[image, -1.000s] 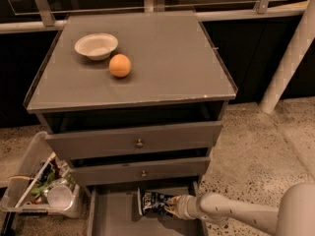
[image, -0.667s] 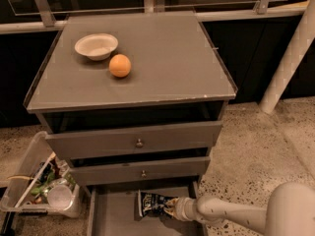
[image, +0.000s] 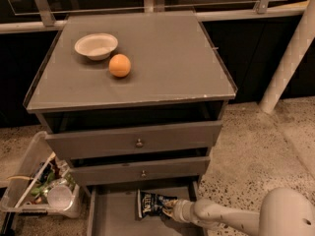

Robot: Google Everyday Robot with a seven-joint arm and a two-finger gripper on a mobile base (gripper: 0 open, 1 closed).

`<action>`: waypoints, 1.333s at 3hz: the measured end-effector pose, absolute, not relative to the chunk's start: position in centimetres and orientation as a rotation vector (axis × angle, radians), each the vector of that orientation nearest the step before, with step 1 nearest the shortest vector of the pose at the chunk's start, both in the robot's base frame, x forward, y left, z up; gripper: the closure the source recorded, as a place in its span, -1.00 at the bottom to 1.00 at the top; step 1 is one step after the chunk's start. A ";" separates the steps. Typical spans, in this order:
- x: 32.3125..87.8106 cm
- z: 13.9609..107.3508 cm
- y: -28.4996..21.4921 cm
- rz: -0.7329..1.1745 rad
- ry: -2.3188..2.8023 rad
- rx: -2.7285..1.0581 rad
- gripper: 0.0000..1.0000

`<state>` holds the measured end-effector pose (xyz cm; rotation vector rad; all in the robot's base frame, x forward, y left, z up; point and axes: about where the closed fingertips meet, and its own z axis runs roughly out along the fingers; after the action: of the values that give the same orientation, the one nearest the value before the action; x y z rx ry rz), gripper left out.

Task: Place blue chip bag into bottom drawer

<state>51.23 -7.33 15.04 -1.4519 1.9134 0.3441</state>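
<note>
My tool (image: 171, 211) was low inside the bottom drawer (image: 115, 215), reaching in from the right on a smooth pale arm, and it met the right end of the bag (image: 151, 202). The bag lay immediately to the tool's left on the drawer's flat grey floor, at the far side, just below the front of the middle drawer (image: 142, 172). Its long axis ran roughly left to right, in line with my reach, with the white sealed end pointing left, away from the tool. My tool was still clamped on the bag. I judged that any release or retreat would have to go rightward and toward the near side, along that axis. The bag was crinkly dark-blue foil with white lettering, and the drawer was a shallow, thin-walled tray. On the matte grey desk (image: 162, 58) above sat a round pale bowl (image: 96, 45) and a smooth orange (image: 119, 65), close together.
</note>
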 end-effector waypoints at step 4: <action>51.2 15.0 -7.3 0.344 1.913 -1.452 -0.75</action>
<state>51.23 -7.32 15.04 -1.4519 1.9134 0.3444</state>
